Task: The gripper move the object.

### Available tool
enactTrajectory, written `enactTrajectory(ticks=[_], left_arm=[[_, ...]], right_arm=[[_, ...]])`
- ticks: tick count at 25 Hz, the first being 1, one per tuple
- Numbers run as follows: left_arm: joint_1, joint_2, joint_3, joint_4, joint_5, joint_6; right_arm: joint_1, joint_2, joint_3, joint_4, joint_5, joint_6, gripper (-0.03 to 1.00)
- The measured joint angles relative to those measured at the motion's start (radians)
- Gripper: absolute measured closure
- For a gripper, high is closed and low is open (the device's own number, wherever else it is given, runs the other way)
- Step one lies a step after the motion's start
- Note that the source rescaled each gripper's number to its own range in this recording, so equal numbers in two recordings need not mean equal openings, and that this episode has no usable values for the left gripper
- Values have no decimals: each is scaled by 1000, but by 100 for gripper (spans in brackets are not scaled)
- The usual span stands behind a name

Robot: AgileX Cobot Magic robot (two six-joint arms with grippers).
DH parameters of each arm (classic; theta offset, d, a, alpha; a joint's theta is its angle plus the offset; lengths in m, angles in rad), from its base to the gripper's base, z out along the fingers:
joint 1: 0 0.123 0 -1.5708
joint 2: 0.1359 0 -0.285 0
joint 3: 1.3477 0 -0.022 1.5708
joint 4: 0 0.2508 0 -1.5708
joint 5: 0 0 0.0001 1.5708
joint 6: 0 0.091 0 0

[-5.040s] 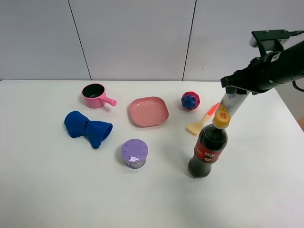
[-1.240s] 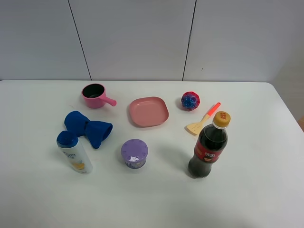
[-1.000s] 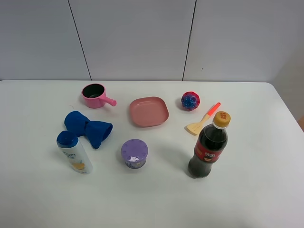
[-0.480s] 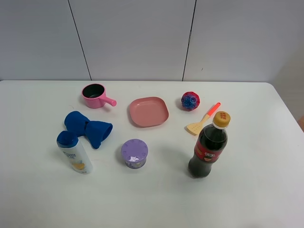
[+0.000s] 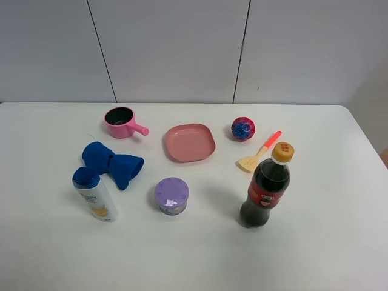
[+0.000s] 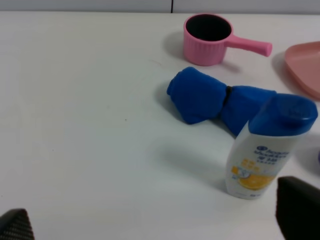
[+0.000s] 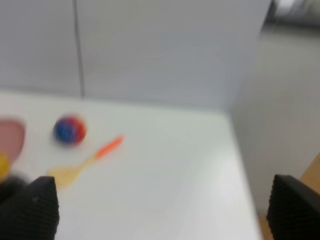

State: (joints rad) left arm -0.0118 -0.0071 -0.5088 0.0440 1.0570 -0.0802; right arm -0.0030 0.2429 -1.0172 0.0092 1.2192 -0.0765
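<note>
The small white bottle (image 5: pixel 95 194) with a blue cap and an orange-yellow label mark stands upright at the front left of the table, just in front of a blue cloth (image 5: pixel 112 162). In the left wrist view the bottle (image 6: pixel 267 145) stands free, a little ahead of my left gripper (image 6: pixel 156 214), whose dark fingertips (image 6: pixel 298 205) are wide apart and empty. My right gripper (image 7: pixel 162 207) is open and empty, off past the table's right side; its view is blurred. Neither arm shows in the exterior high view.
A pink pot (image 5: pixel 122 122), a pink plate (image 5: pixel 190 142) and a red-blue ball (image 5: pixel 242 128) stand along the back. A purple cup (image 5: pixel 171 195) is at the centre front. A cola bottle (image 5: pixel 267 194) and an orange-handled spatula (image 5: pixel 260 151) are at the right.
Five seconds ago the right arm held a white bottle over the right of the table. Now the arm is out of the exterior view and the white bottle stands at front left. Nothing on the table moved in the last second.
</note>
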Motion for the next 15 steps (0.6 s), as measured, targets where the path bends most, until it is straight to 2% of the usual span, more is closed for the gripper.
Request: enactTrajectory(ticks=[4, 8, 15], left_arm=[[0, 0, 0, 0, 0, 0], [0, 0, 0, 0, 0, 0], [0, 0, 0, 0, 0, 0]], right_arm=[[-15, -63, 250, 42, -31, 33, 2], [-15, -122, 418, 46, -93, 57, 2], [-15, -245, 474, 45, -108, 77, 2]])
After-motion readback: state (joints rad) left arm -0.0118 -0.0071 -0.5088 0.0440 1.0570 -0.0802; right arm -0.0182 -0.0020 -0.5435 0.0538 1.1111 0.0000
